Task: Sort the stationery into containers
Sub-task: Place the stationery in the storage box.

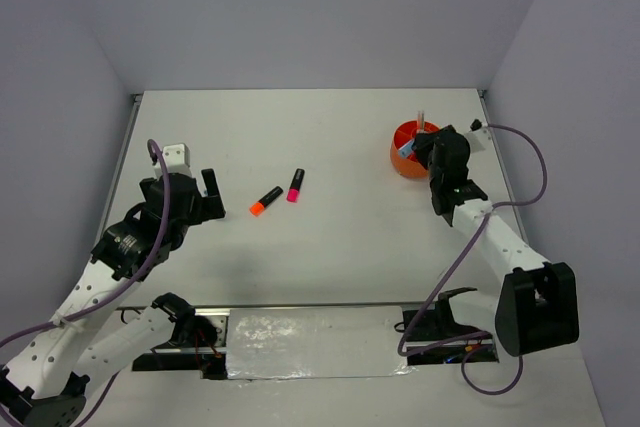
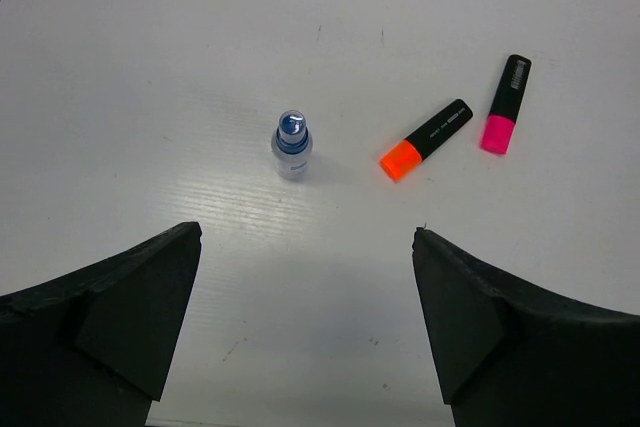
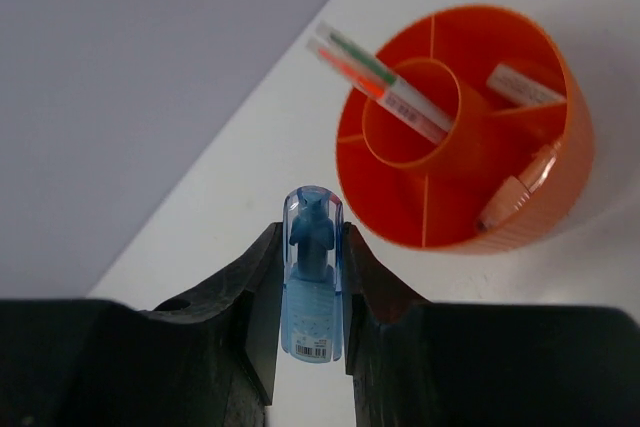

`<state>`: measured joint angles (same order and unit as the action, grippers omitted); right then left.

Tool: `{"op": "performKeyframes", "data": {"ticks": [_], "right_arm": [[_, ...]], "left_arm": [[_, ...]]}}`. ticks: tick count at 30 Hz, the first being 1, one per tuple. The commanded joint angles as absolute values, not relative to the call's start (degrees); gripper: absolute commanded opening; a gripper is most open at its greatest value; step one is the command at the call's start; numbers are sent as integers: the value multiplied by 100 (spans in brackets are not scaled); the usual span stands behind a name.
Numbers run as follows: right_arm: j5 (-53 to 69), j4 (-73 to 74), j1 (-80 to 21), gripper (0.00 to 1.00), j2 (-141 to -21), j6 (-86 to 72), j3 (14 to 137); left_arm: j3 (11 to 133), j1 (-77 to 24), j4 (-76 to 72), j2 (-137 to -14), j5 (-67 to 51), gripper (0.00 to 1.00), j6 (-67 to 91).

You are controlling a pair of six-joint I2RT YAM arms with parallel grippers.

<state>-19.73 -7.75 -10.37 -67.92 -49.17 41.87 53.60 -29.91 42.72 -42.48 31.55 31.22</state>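
We see the right pincer [image 3: 311, 234] nearly closed, both fingers pressed flat on the sides of a light-blue strip [image 3: 312, 292], a translucent piece with a small label at its near end; it juts out past the fingertips toward the orange tub [image 3: 565, 147]; in the wrist view it is just short of the rim, in the top view it overlaps the left edge, so we cannot tell whether it is over the tub; the tub sits at the far right of the table [image 1: 340, 247], round and low, with a centre cup and divided outer compartments; thin pens [image 3: 385, 87] lean out of the centre cup; a white piece [image 3: 522, 85] lies in one outer compartment, a peach bar [image 3: 512, 195] stands tilted in another by the near wall; the left pincer [image 2: 307, 237] is spread wide and holds nothing, high over the table on the left; ahead of it a tiny blue-capped bottle [image 2: 292, 145] stands upright; to its right lie the orange-tipped highlighter [image 2: 428, 137] and the pink-tipped highlighter [image 2: 505, 105], near each other but apart, both well away from the tub.
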Motion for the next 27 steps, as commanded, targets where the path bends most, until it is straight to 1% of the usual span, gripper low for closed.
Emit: {"op": "performKeyframes", "data": {"ticks": [1, 4, 7, 9, 18, 23, 27], "right_arm": [[-2092, -1740, -774, 0, -6881, -5299, 4280], [-1978, -2047, -449, 0, -6952, -5677, 4044], [-1995, -2758, -238, 0, -6943, -5880, 3456], [-1960, -3172, -114, 0, -7031, -5924, 3340], [-1345, -4236, 465, 0, -7822, -6143, 3138], [-1169, -4342, 475, 0, -8120, -6091, 3217], [-1186, -4649, 475, 1, -8209, -6126, 3015]], "left_arm": [[5361, -2971, 4078, -4184, 3103, 99, 2953], [5361, -2971, 4061, -4192, 3067, 99, 2936], [5344, -2971, 4052, -4201, 3032, 99, 2918], [5344, -2971, 4034, -4210, 2997, 99, 2900], [5335, -2971, 3999, -4263, 2936, 99, 2865], [5352, -2971, 3981, -4342, 2892, 99, 2830], [5344, -2971, 3981, -4386, 2883, 99, 2839]]}}
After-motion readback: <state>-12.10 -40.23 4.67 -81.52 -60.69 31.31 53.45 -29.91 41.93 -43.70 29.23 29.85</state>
